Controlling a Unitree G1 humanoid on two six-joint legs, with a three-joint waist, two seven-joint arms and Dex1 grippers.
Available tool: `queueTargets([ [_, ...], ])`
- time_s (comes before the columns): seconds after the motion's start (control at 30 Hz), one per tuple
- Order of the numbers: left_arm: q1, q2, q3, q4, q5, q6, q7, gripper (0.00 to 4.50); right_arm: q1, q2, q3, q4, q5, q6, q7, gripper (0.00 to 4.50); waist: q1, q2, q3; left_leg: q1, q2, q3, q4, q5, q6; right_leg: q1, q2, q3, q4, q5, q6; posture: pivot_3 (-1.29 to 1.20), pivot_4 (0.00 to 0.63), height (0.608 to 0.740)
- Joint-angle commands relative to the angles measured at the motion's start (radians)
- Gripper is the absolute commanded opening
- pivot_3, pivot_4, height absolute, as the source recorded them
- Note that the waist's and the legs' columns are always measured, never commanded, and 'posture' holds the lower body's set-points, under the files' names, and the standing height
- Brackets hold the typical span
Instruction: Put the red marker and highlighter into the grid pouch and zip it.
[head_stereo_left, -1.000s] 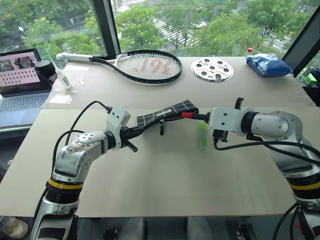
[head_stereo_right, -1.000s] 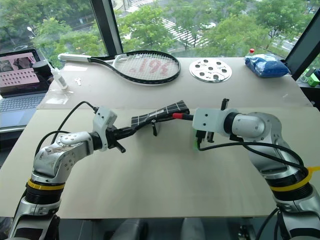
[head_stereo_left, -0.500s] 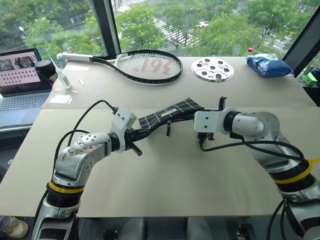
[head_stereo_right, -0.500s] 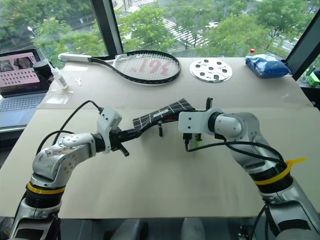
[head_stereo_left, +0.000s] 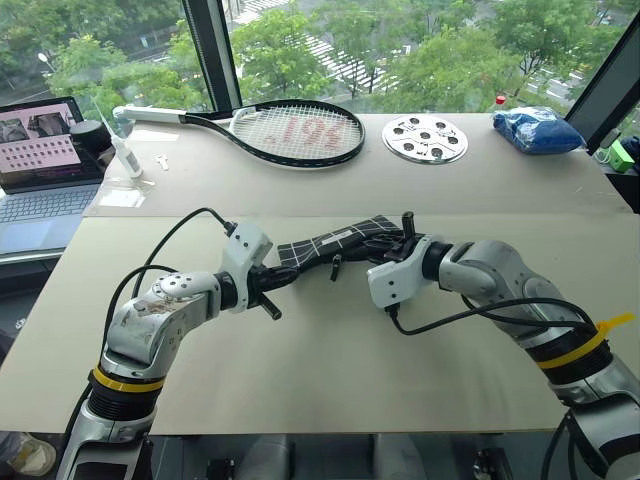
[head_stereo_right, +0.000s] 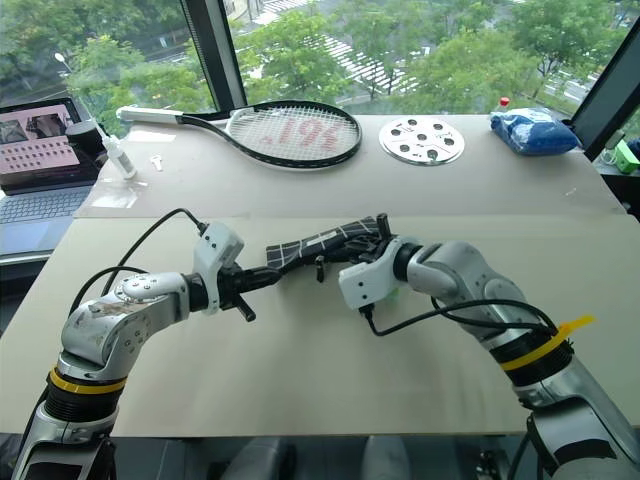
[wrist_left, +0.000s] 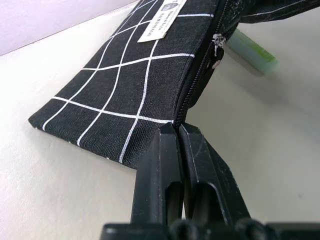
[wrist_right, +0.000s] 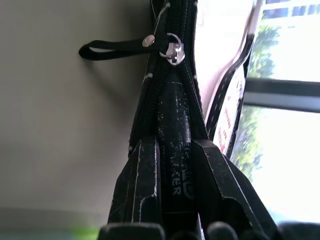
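Left eye view: grid pouch (head_stereo_left: 340, 243) hung above the table (head_stereo_left: 330, 370) at centre, held between both arms. Left gripper (head_stereo_left: 283, 277) was pinched fully shut on the pouch's near corner, at 8 o'clock from the pouch's middle. Right gripper (head_stereo_left: 392, 247) sat at the pouch's other end, at 3 o'clock, part-closed on the red marker, whose black barrel was pushed into the pouch mouth. Tennis racket (head_stereo_left: 285, 130) and perforated disc (head_stereo_left: 425, 138) lay well beyond, at 12 o'clock.

Right eye view: same layout; a sliver of green highlighter (head_stereo_right: 391, 293) showed on the table under the right gripper.

Left wrist view: fingers (wrist_left: 165, 165) met on the fabric edge by the zipper's closed end. White label (wrist_left: 161, 20) and highlighter (wrist_left: 252, 49) were visible here, the label not from the right wrist.

Right wrist view: red marker (wrist_right: 174, 165) sat between the fingers, entering the opening; zipper pull strap (wrist_right: 117, 47) dangled free.

Judgement: the pouch is soft and light and sags, so hold its ends taut; the smooth marker may slip.
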Motion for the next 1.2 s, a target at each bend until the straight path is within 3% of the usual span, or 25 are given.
queueTargets([
  [0.03,-0.015,-0.002,0.006,-0.037,-0.027,-0.009,-0.015,0.00,-0.010,0.019,-0.008,0.049,0.015,-0.128,-0.063,0.52,-0.001,0.000,0.000,0.000,0.000,0.000,0.000,0.000,0.000,0.000,0.000,0.000,0.000,0.000,0.000,0.00,0.150,0.740],
  [0.13,-0.014,-0.004,0.011,-0.041,-0.033,-0.007,-0.017,0.00,-0.021,0.044,-0.018,0.085,0.069,-0.153,-0.044,0.52,-0.002,0.000,0.000,0.000,0.000,0.000,0.000,0.000,0.000,0.000,0.000,0.000,0.000,0.000,0.000,0.00,0.150,0.740],
  [0.3,-0.017,-0.006,0.030,-0.047,-0.055,0.002,-0.011,0.00,-0.043,0.107,-0.093,0.094,0.236,0.019,0.076,0.52,-0.010,0.000,0.000,0.000,0.000,0.000,0.000,0.000,0.000,0.000,0.000,0.001,0.000,0.000,0.000,0.00,0.150,0.740],
  [0.37,-0.018,-0.007,0.036,-0.046,-0.061,0.003,-0.006,0.00,-0.064,0.115,-0.121,0.089,0.278,0.087,0.119,1.54,-0.014,0.000,0.000,0.000,0.000,0.000,0.000,0.000,0.000,0.000,0.000,0.001,0.000,0.000,0.000,0.00,0.150,0.740],
  [0.63,-0.027,-0.025,0.060,-0.032,-0.077,0.016,0.025,0.00,-0.105,0.131,-0.192,0.049,0.407,0.296,0.225,4.27,-0.017,0.000,0.000,0.000,0.000,0.000,0.000,0.000,0.000,0.000,0.000,0.001,0.000,0.000,0.000,0.00,0.150,0.740],
  [0.67,-0.027,-0.026,0.060,-0.030,-0.077,0.016,0.027,0.00,-0.102,0.129,-0.193,0.038,0.405,0.310,0.227,4.44,-0.017,0.000,0.000,0.000,0.000,0.000,0.000,0.000,0.000,0.000,0.000,0.001,0.000,0.000,0.000,0.00,0.150,0.740],
  [0.83,-0.023,-0.028,0.061,-0.032,-0.079,0.016,0.042,0.00,-0.113,0.115,-0.245,0.017,0.477,0.415,0.263,4.44,-0.018,0.000,0.000,0.000,0.000,0.000,0.000,0.000,0.000,0.000,0.000,0.001,0.000,0.000,0.000,0.00,0.150,0.740],
  [0.97,-0.006,-0.029,0.079,-0.031,-0.073,0.019,0.075,0.00,-0.089,0.098,-0.434,-0.069,0.713,0.791,0.302,4.44,-0.012,0.000,0.000,0.000,0.000,0.000,0.000,0.000,0.000,0.000,0.000,0.001,0.000,0.000,0.000,0.00,0.150,0.740],
  [1.2,-0.003,-0.032,0.093,-0.026,-0.076,0.019,0.098,0.00,0.072,0.081,-0.574,-0.242,0.901,1.202,0.239,4.44,0.002,0.000,0.000,0.000,0.000,0.000,0.000,-0.001,0.002,0.000,0.000,0.001,0.000,0.000,0.000,0.00,0.150,0.740],
])
